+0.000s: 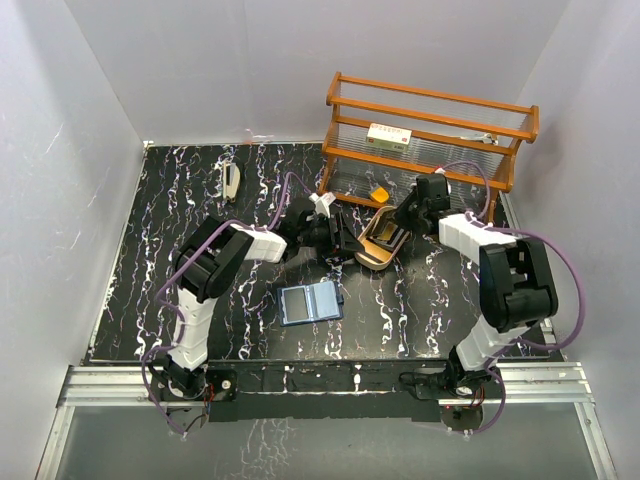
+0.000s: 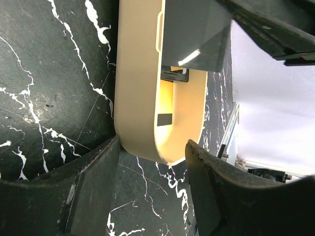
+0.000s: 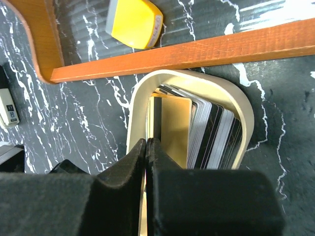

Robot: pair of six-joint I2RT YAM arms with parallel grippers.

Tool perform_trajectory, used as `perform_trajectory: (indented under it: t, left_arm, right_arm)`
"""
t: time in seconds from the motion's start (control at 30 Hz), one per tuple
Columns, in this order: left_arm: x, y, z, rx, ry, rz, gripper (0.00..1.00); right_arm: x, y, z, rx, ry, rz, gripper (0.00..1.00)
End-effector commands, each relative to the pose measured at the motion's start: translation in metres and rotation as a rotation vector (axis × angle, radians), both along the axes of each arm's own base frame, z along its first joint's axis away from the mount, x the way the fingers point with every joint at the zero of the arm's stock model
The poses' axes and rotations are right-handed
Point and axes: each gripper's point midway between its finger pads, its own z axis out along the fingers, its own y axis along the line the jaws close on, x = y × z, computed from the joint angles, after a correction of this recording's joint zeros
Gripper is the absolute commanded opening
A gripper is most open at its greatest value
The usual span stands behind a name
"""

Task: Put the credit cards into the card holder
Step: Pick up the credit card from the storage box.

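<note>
From above: card holder point(image 1: 310, 302) open on the desk point(image 1: 150, 250), apart from the gold oval tray point(image 1: 385, 240). Left wrist: my left fingers point(image 2: 93, 191) straddle its end; clamping, I cannot tell. Right wrist: right fingers point(image 3: 123, 182) pressed together at the tray's rim; lift straight, slowly.

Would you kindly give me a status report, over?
Left end effector open astride tray end. Right end effector shut at tray rim, cards inside. Card holder lies open. Rack beside tray.
</note>
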Motion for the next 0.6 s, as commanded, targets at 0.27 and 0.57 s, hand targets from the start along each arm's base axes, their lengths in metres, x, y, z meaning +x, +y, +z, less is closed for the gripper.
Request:
perform_trajectory:
  t: [0.27,0.57]
  left_arm:
    - [-0.007,0.023,0.075,0.054,-0.119,0.054,0.57]
    - [-0.054,0.06,0.158,0.014,-0.19,0.068,0.7]
  right_arm:
    - [-0.016,-0.007,0.099,-0.139,-0.246,0.145,0.0]
    - [-0.081,0.051,0.167,0.07,-0.463,0.538,0.0]
